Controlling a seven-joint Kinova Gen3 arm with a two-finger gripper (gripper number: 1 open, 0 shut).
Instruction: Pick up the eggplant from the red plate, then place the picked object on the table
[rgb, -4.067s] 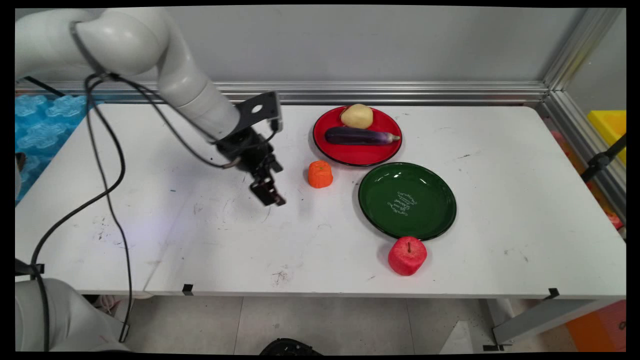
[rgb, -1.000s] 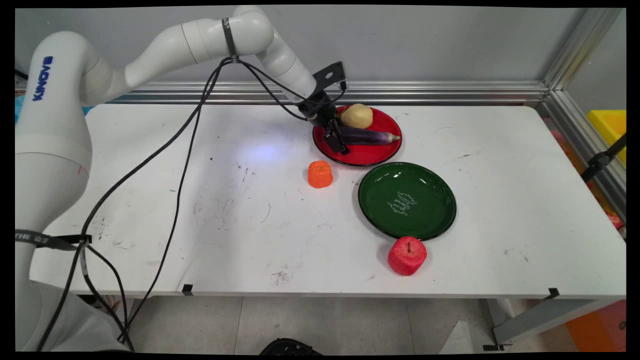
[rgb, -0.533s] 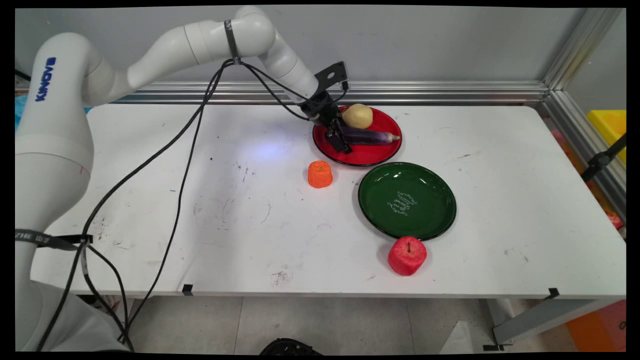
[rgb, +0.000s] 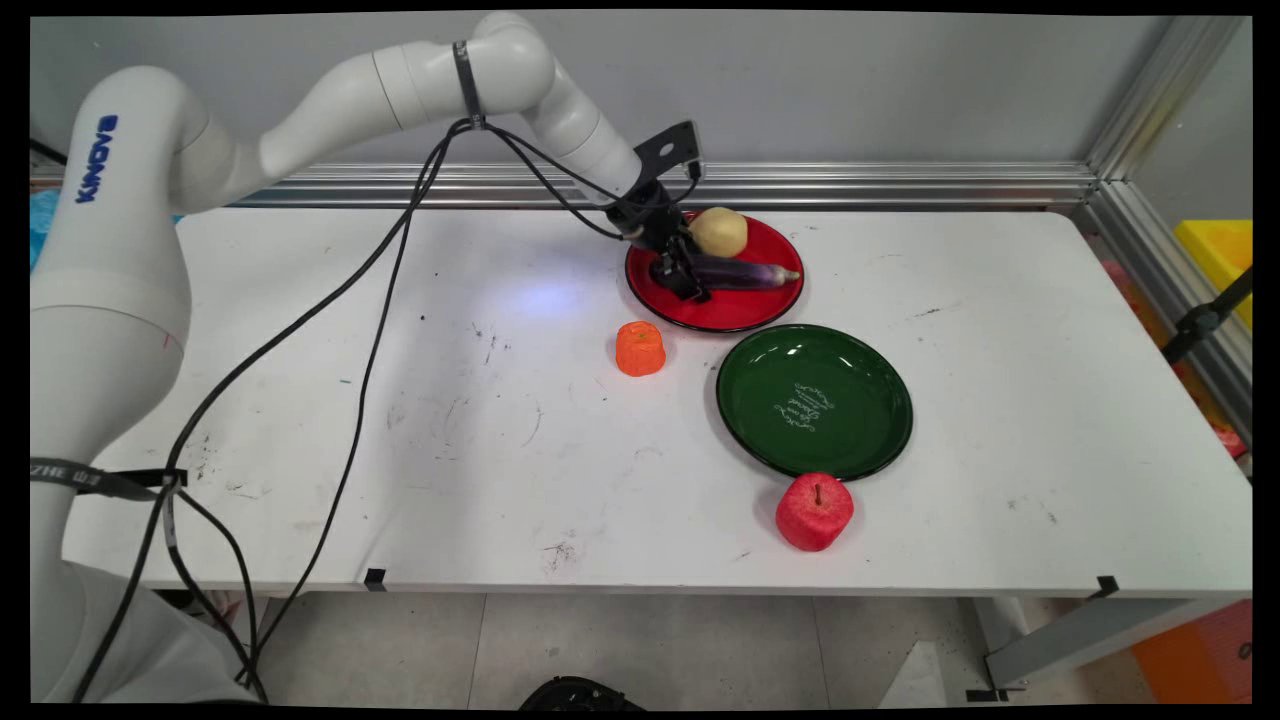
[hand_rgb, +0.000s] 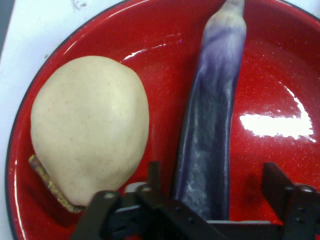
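Two plates, red (rgb: 745, 310) and green (rgb: 815, 400); one eggplant (rgb: 745, 272), potato (rgb: 718, 231), orange (rgb: 640, 348), apple (rgb: 814, 511).

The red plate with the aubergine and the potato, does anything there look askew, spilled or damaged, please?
Nothing stands out. The aubergine and potato lie side by side, whole, on the red plate; nothing is spilled. The open gripper straddles the aubergine's thick end.

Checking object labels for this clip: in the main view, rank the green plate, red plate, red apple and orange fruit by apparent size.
1. Round dark green plate
2. Round red plate, farther from the camera, so its true size is unsure
3. Red toy apple
4. Small orange toy fruit
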